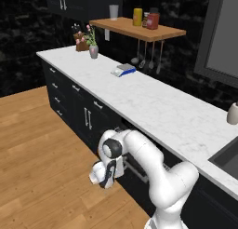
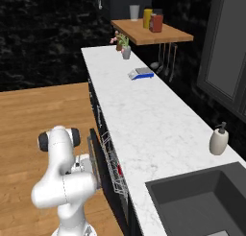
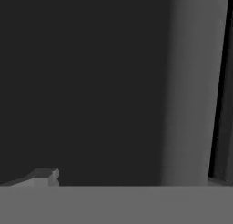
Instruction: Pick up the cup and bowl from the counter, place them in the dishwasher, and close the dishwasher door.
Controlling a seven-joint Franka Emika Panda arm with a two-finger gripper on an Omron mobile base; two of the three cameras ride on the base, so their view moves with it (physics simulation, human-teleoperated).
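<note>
The task looks nearly finished. The counter [image 2: 144, 120] carries neither cup nor bowl, and a glimpse of red [image 2: 119, 171] low in the white wire rack [image 2: 114, 165] is probably the cup, already loaded; the bowl cannot be made out, so whether it sits in the rack is only a fair guess. What is left is the door [image 2: 94, 156]. In the right base view it stands almost upright, swung most of the way up, with a narrow gap through which the rack shows, so it is not latched. In the left base view the dishwasher [image 1: 139, 170] is the dark opening under the counter edge, a strip of rack visible behind the arm.

The gripper [image 1: 103, 177] hangs low in front of the door (its wrist is the white block beside the panel), and the hand view looks straight at a flat dark surface with a lighter grey band, most likely the door's face close up. The fingers are hard to see, but the jaws seem spread as wide as they go and hold nothing. A last push should seat the door.

The door itself is a flat black panel; the rack behind it is thin white wire.
</note>
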